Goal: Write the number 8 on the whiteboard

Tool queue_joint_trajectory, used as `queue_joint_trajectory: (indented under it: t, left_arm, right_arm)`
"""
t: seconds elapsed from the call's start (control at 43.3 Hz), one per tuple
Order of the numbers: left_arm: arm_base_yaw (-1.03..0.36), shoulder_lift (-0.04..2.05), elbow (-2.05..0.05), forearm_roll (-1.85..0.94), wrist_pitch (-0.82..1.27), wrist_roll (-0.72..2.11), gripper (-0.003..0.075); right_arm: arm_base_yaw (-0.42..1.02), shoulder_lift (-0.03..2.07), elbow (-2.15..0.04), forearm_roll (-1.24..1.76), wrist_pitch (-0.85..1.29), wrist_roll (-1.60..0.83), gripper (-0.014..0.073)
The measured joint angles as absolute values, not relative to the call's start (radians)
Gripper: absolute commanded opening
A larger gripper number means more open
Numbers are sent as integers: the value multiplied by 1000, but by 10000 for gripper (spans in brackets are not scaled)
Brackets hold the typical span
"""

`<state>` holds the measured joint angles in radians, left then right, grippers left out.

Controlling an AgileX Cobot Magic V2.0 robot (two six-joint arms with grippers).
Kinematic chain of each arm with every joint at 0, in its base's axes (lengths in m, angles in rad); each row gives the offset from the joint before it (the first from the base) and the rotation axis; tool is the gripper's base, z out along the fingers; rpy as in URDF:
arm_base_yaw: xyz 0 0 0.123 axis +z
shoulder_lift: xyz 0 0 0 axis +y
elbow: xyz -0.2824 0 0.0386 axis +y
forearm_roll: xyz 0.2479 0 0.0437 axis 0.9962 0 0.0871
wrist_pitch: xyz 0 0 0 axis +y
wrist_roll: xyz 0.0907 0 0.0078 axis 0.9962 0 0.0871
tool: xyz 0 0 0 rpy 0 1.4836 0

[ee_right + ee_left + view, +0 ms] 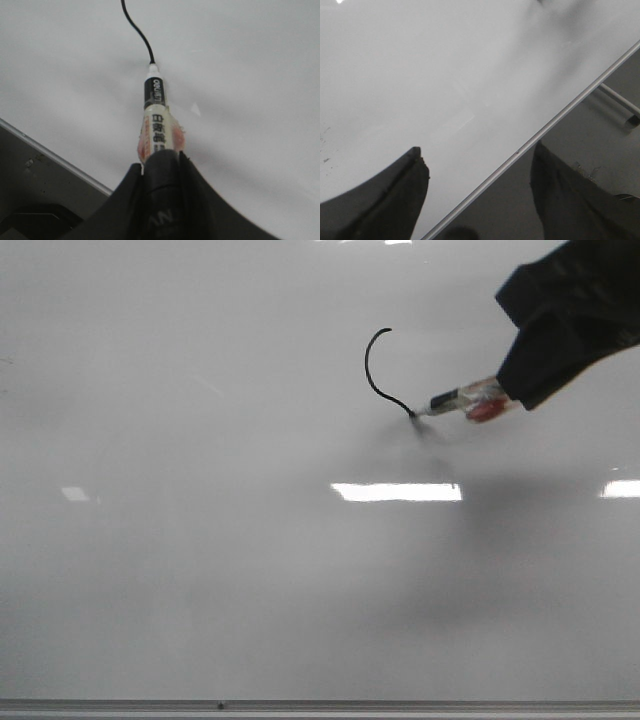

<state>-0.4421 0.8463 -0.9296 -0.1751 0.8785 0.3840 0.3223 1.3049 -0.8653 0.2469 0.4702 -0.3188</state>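
The whiteboard point(200, 540) fills the front view, glossy pale grey. One curved black marker stroke point(370, 370), the only part of the number 8 that shows, runs down from a hook at its top to the marker tip. My right gripper point(515, 390) is shut on a marker point(465, 400) whose tip touches the board at the stroke's lower end. The right wrist view shows the marker point(156, 120) between the closed fingers point(131, 192) and the stroke point(136, 30) above its tip. My left gripper point(475, 160) is open and empty over the board's bottom rail point(560, 117).
The thin grey bottom rail point(320, 706) runs along the board's lower edge. Bright rectangular light reflections point(397, 492) lie on the board. Beyond the rail, the left wrist view shows a grey surface with a metal bar point(620, 102).
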Motion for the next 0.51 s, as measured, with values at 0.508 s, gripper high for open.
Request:
queue_joint_trajectory:
  t: [0.508]
  left_arm:
    - [-442, 847, -930, -181, 879, 384, 441]
  right_arm:
    - [358, 1337, -913, 281, 420, -313, -106]
